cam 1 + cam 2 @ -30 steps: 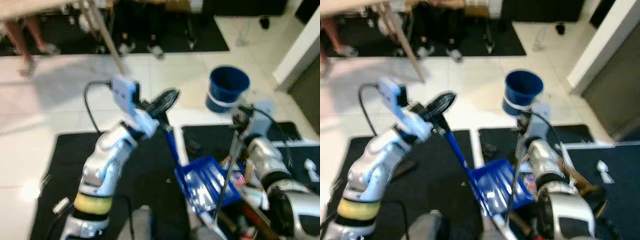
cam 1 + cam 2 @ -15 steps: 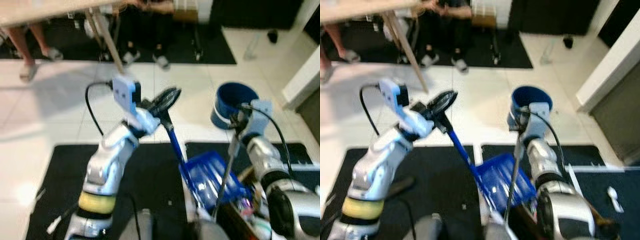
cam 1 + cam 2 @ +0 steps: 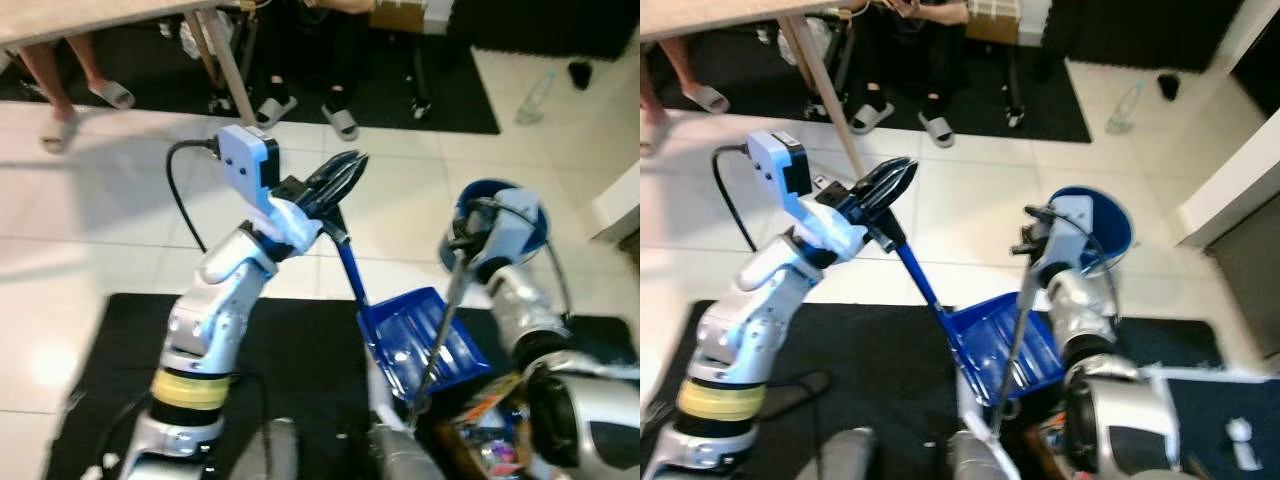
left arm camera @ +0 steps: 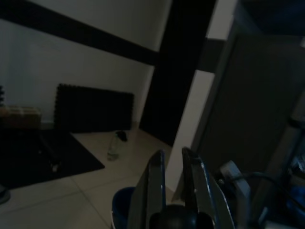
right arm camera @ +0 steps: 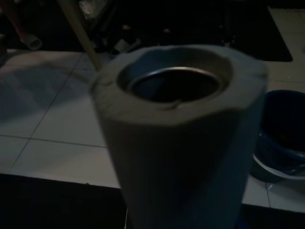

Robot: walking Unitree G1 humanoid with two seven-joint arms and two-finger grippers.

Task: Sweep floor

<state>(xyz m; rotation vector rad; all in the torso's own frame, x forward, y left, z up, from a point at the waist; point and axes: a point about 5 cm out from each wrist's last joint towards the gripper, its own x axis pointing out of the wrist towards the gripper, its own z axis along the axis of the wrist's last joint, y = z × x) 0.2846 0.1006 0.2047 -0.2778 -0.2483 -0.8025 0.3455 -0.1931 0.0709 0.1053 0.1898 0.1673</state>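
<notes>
The left gripper [image 3: 338,180] is closed around the top of the blue dustpan's handle [image 3: 350,275], whose dustpan [image 3: 420,340] is held in the air above the floor. Just beside the dustpan, the right gripper [image 3: 462,243] holds a grey broom pole [image 3: 437,335]; how far its fingers part, I cannot tell.

- No text, label, brand, number or sign can be read anywhere in these views.
- The colourful packets near the robot's right arm are too blurred to read.
</notes>
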